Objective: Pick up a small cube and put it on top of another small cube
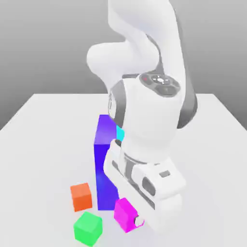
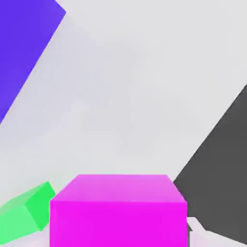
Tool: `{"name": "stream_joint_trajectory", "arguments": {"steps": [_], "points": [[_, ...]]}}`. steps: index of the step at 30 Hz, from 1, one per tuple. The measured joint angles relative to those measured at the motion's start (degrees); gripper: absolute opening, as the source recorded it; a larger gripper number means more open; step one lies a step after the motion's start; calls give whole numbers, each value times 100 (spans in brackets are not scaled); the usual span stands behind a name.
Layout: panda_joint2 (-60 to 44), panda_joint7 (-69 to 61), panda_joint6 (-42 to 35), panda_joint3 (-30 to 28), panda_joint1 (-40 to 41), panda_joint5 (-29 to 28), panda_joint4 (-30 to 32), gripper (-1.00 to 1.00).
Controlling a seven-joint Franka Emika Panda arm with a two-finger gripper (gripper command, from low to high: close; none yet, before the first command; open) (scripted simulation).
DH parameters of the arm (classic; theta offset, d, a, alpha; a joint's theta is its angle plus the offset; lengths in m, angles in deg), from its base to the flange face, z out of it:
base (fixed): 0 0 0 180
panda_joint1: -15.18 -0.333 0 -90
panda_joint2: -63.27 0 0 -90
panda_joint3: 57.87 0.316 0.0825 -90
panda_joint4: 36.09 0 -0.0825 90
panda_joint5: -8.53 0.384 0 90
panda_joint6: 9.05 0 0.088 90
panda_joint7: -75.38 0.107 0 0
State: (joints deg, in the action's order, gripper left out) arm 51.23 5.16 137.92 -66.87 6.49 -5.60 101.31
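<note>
White table (image 1: 43,116), magenta cube (image 1: 126,213) between jaws

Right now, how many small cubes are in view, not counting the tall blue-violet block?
4. Orange cube beside the blue-violet block; green cube in front of it; magenta cube by the tool; cyan cube peeking out behind the block. The arm may hide others.

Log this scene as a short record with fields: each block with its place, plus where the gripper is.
small cube: small magenta-pink cube, above the white table, held in the gripper
tall block: big blue-violet block, upright, beside the pink cube
orange cube: on the exterior view's left of the tall block
green cube: near edge, close to the pink cube
cyan cube: behind the tall block, mostly hidden
gripper: low, at the pink cube
</note>
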Motion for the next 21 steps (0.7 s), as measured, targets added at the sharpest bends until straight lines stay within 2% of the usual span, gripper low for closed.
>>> {"name": "stream_joint_trajectory", "arguments": {"steps": [3,11,17,18,21], "points": [[100,-608,-47,-85,246,40,144,-100],[542,-2694,236,-53,903,1461,576,-100],[-201,-3117,1001,111,1070,1916,568,-100],[-334,-3152,1121,144,1090,1960,561,100],[-334,-3152,1120,144,1092,1960,561,100]]}}
